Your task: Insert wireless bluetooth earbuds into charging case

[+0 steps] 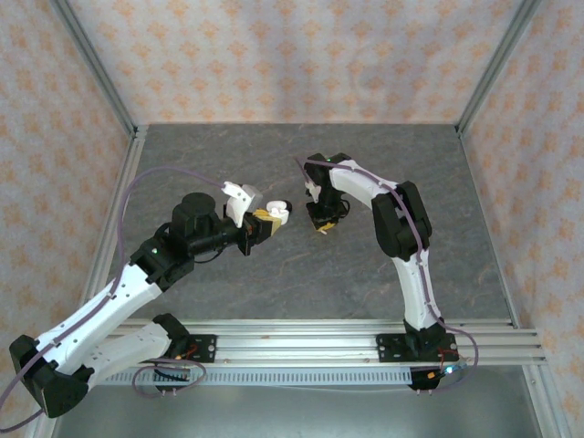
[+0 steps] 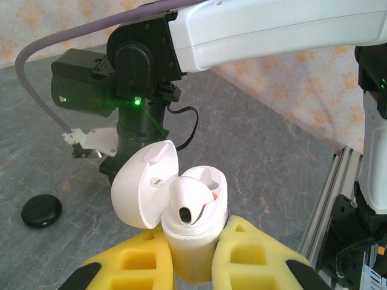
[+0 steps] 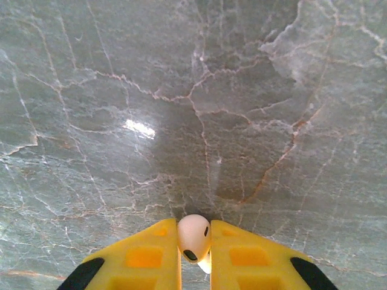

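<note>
My right gripper (image 3: 195, 257) pinches a white earbud (image 3: 193, 234) in narrow jaws. My left gripper (image 2: 195, 248) clamps the open white charging case (image 2: 196, 208), at nine o'clock of the right one from overhead.

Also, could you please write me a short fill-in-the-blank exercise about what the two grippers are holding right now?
1. The left gripper is shut on a white charging case whose lid stands ____.
2. The right gripper pinches a ____ earbud.
3. A small black disc lies on the ____.
Missing words: open; white; table.
</note>
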Motion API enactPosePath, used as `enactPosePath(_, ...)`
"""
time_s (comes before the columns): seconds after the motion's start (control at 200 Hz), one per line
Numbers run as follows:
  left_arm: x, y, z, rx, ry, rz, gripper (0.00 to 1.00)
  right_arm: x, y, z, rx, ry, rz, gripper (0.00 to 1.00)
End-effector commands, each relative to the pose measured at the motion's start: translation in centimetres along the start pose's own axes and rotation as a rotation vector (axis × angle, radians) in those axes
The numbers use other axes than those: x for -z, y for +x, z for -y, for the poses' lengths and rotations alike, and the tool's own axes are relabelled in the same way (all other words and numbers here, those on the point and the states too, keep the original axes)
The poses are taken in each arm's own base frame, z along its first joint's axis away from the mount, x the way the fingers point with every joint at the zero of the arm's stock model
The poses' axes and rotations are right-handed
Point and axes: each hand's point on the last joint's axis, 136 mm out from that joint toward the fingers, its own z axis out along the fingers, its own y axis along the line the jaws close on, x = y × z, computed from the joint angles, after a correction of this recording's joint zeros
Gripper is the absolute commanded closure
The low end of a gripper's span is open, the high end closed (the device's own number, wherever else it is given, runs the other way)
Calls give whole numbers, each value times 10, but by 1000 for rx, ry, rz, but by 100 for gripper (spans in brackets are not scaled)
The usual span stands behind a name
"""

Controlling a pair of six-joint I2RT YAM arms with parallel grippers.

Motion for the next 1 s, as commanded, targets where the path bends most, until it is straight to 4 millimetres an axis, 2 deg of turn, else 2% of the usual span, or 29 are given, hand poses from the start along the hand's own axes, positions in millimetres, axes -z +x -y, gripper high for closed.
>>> enactPosePath(0.0,4,-17,7,-23,8,37,100,19,9,-1,-39,1,22,84)
enactPosePath(0.15,6,-21,8,-21,10,52,100,53,11,-7,-88,-39,145,85)
enactPosePath(0.3,7,-34,9,-17,12,104,100,103,15,-17,-123,-105,309,86)
enactPosePath(0.445,8,-52,12,-15,23,162,100,163,20,-29,-145,-183,508,86)
enactPosePath(0.62,6,-76,18,-15,49,221,100,246,29,-44,-165,-323,809,86)
enactPosePath(0.781,-1,-89,21,-14,68,238,100,315,43,-54,-170,-451,1046,86)
enactPosePath(0.886,-3,-95,22,-7,70,257,100,352,56,-60,-164,-529,1169,86)
enactPosePath(0.921,-4,-97,21,-3,66,264,100,357,56,-61,-164,-549,1192,86)
enactPosePath(0.946,-5,-98,20,-1,64,269,100,371,66,-63,-157,-572,1233,86)
enactPosePath(0.996,-6,-100,20,-1,60,275,100,383,72,-65,-153,-609,1274,86)
